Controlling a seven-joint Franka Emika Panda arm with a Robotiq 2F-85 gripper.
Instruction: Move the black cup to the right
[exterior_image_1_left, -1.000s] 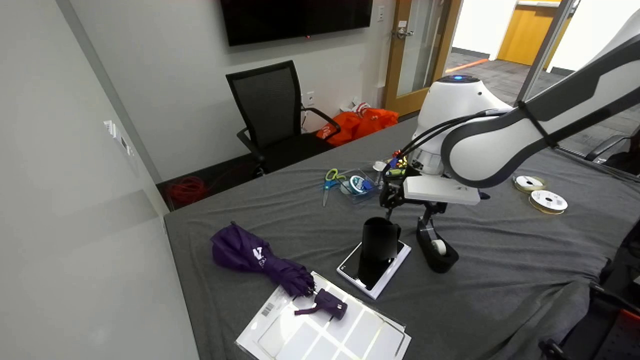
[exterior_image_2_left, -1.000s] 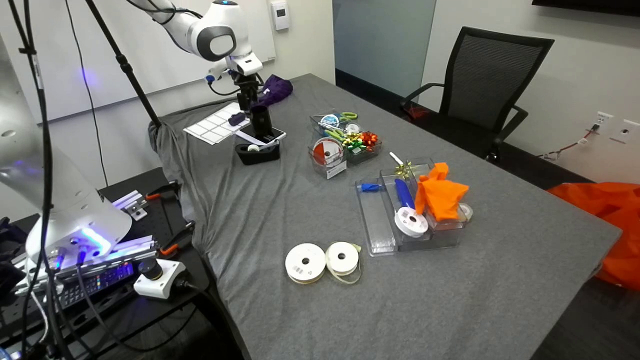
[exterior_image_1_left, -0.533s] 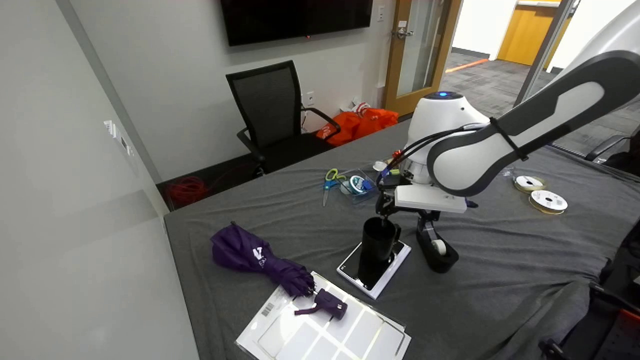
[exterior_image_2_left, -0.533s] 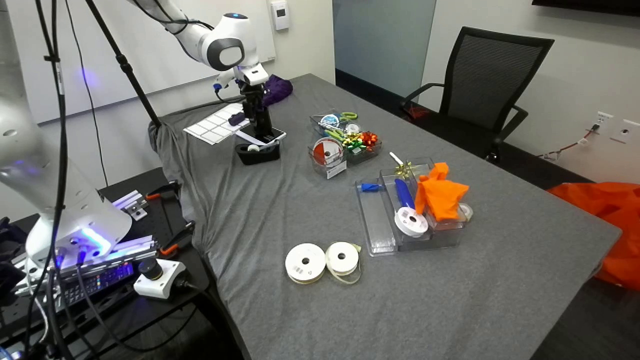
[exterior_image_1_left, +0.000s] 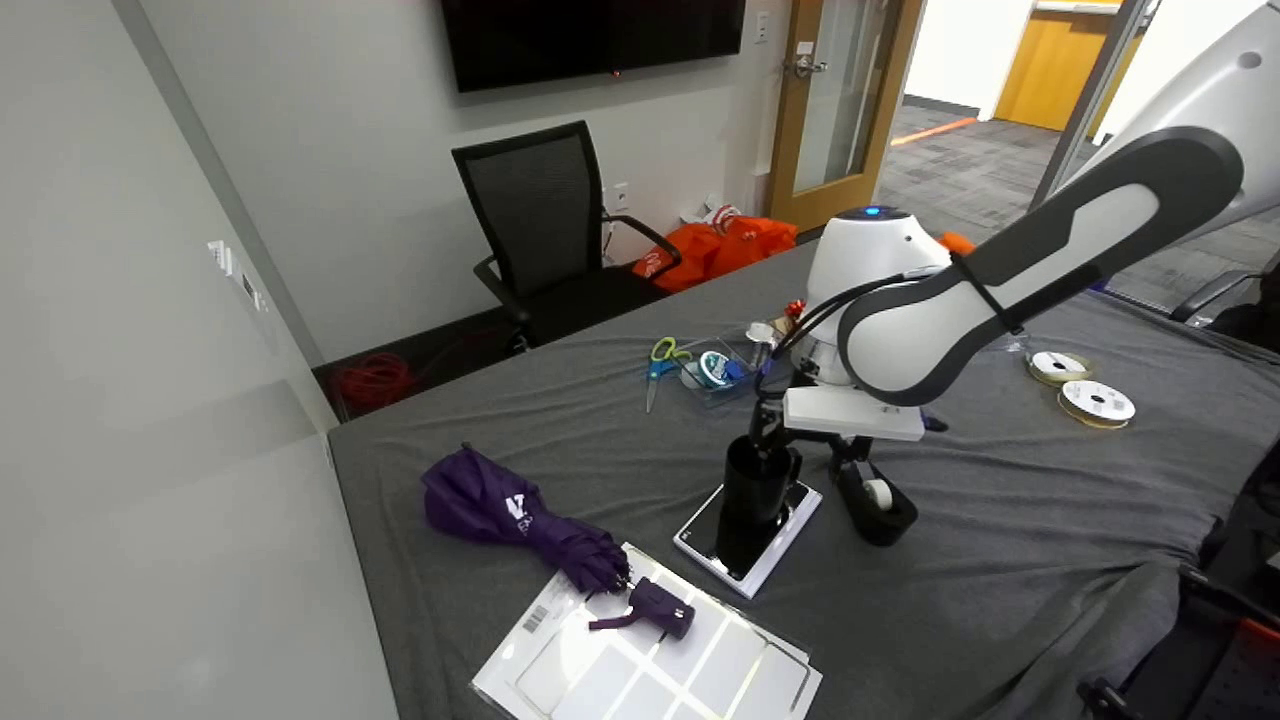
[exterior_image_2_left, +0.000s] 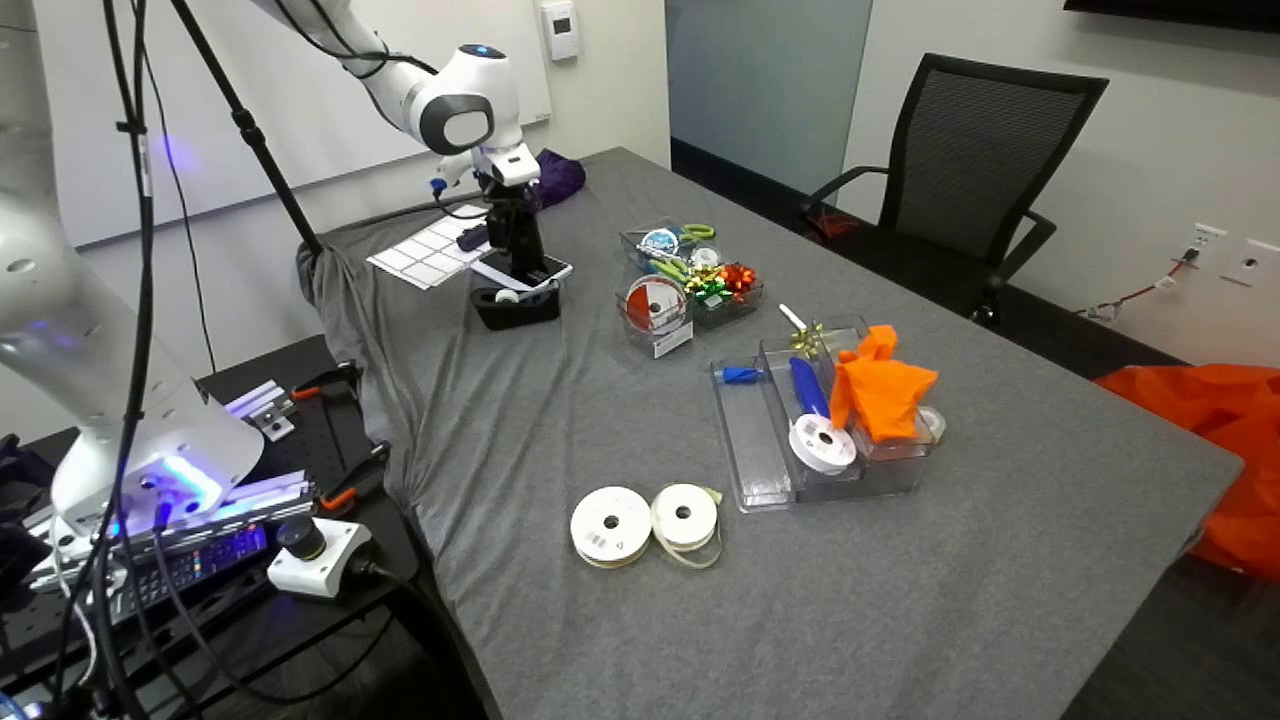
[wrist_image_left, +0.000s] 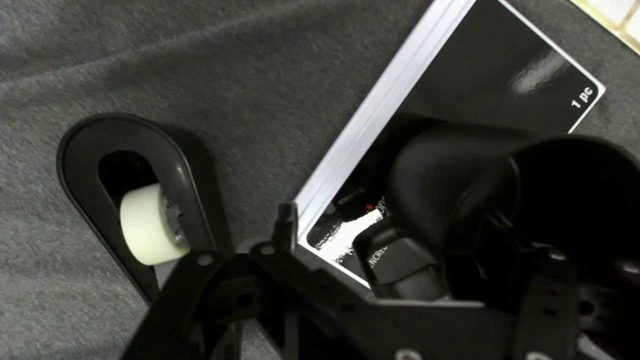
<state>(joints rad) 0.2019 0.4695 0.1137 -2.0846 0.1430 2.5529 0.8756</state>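
The black cup (exterior_image_1_left: 755, 495) stands upright on a flat dark white-edged tablet (exterior_image_1_left: 715, 540). In the wrist view the cup (wrist_image_left: 435, 175) shows its wide mouth and its handle (wrist_image_left: 400, 265). My gripper (wrist_image_left: 394, 215) is open. One finger reaches inside the cup's mouth and the other is outside, past the handle, so the cup's wall and handle lie between them. In both exterior views the gripper (exterior_image_1_left: 805, 460) is low over the cup, and in an exterior view (exterior_image_2_left: 515, 225) it hides part of the cup.
A black tape dispenser (exterior_image_1_left: 882, 522) stands close beside the tablet, near the outer finger. A purple umbrella (exterior_image_1_left: 500, 515) and white sheets (exterior_image_1_left: 640, 680) lie on the other side. Scissors (exterior_image_1_left: 660, 370), a clear tray (exterior_image_2_left: 760, 470) and ribbon spools (exterior_image_2_left: 610, 525) are farther off.
The arm has come down and the gripper has sunk lower, with one finger now inside the cup. The cup, tablet and tape dispenser have not visibly moved.
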